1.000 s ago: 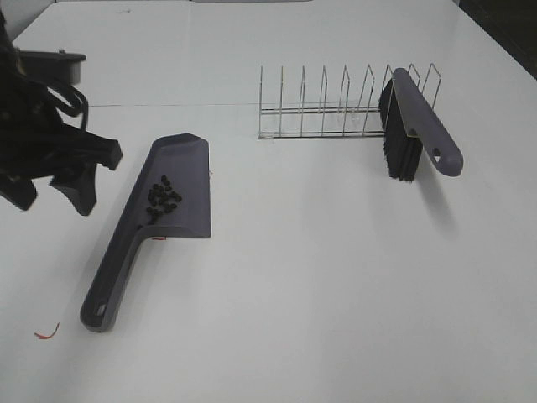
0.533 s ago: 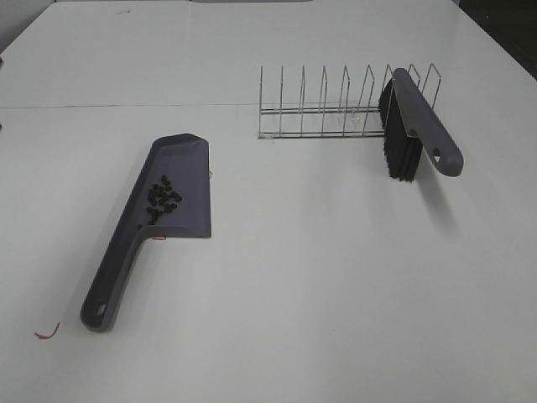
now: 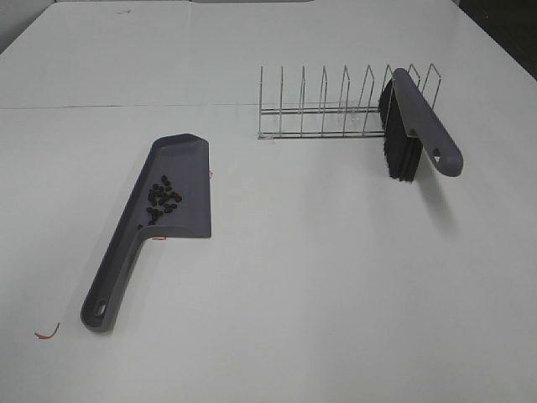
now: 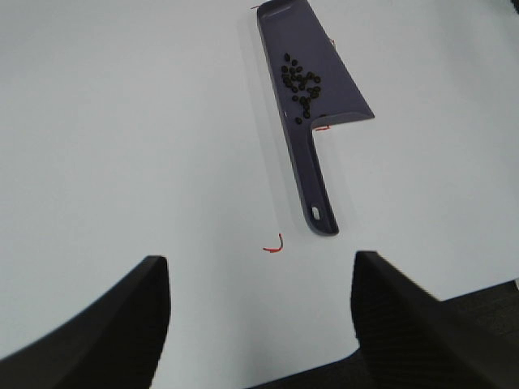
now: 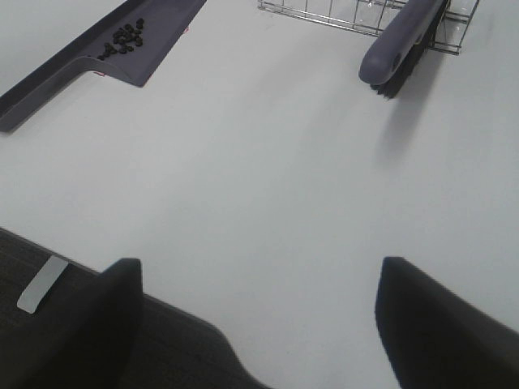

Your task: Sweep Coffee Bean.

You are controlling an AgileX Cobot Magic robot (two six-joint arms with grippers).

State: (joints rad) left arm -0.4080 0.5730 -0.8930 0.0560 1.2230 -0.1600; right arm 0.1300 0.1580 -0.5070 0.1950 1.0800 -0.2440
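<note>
The coffee beans (image 3: 163, 200) lie in a loose cluster inside the grey-purple dustpan (image 3: 178, 172), which rests flat on the white table at the left; they also show in the left wrist view (image 4: 301, 83) and the right wrist view (image 5: 125, 38). The brush (image 3: 424, 126) with black bristles leans in the wire rack (image 3: 323, 109) at the back right. My left gripper (image 4: 259, 312) is open and empty, back near the table's front edge, well short of the dustpan's handle (image 4: 318, 207). My right gripper (image 5: 259, 312) is open and empty over the front edge. Neither arm shows in the exterior view.
A small red scrap (image 3: 47, 333) lies on the table near the end of the dustpan's handle, and also shows in the left wrist view (image 4: 276, 246). A strip of pale tape (image 5: 42, 284) sits on the dark surface below the table edge.
The left arm, which stood at the left edge of the exterior view a second ago, has drawn back out of that view. The dustpan, beans and brush have not moved.
</note>
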